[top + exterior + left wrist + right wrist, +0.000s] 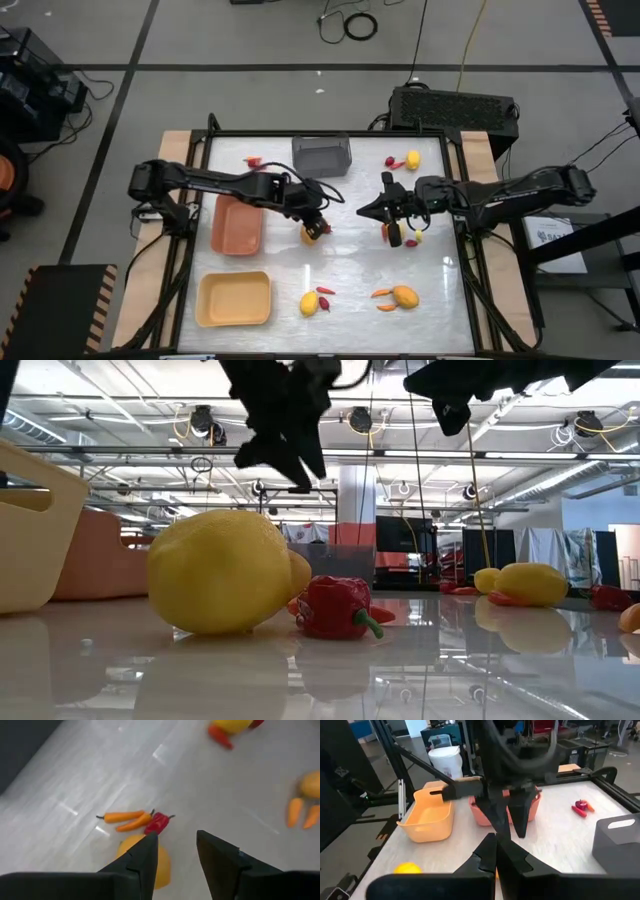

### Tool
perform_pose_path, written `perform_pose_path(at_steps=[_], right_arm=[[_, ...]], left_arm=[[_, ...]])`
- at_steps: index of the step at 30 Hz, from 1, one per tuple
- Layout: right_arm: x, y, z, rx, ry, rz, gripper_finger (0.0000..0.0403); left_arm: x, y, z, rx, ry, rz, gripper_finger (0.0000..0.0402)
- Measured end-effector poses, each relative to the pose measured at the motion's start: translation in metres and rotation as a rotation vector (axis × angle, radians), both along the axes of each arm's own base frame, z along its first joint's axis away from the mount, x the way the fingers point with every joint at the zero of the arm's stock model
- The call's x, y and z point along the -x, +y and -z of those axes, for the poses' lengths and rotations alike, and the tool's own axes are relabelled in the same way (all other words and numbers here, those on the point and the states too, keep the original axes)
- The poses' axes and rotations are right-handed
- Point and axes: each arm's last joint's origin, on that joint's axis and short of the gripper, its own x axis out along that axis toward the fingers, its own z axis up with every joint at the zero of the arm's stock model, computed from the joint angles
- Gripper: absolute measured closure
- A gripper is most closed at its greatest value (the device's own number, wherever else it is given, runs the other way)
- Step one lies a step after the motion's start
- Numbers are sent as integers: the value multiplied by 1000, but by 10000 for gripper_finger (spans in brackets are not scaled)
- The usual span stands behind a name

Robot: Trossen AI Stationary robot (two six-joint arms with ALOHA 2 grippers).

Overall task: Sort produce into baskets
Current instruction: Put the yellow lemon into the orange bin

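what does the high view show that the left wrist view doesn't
Only the high view: the orange-brown tray, pale yellow tray, grey bin, and the right gripper, shut, mid-table. Only the left wrist view: two orange carrot sticks beside a red pepper, seen up close. Both: the left gripper, open with nothing held, above a yellow fruit.

A black case [452,106] sits behind the table [350,265], near a cable coil [360,27] on the floor.
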Motion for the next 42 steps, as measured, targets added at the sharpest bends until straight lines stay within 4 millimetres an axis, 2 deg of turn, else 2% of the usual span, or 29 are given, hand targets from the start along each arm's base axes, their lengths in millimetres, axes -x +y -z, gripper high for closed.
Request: perform_pose_path(at_steps=[7,14,24,29,36,42], right_arm=[[-8,0,11,-106,61,29,403],[-11,1,15,-128,79,37,403],[-11,1,15,-129,75,37,403],[-11,1,15,-126,77,37,403],[-11,1,15,-123,82,36,403],[-11,1,15,-101,81,31,403]], left_arm=[[7,6,16,18,159,-49,197],[5,7,22,73,178,-101,119],[-9,6,65,124,303,-127,41],[-14,4,80,120,340,-124,21],[-22,0,102,113,353,-115,20],[-22,-3,103,93,356,-114,20]])
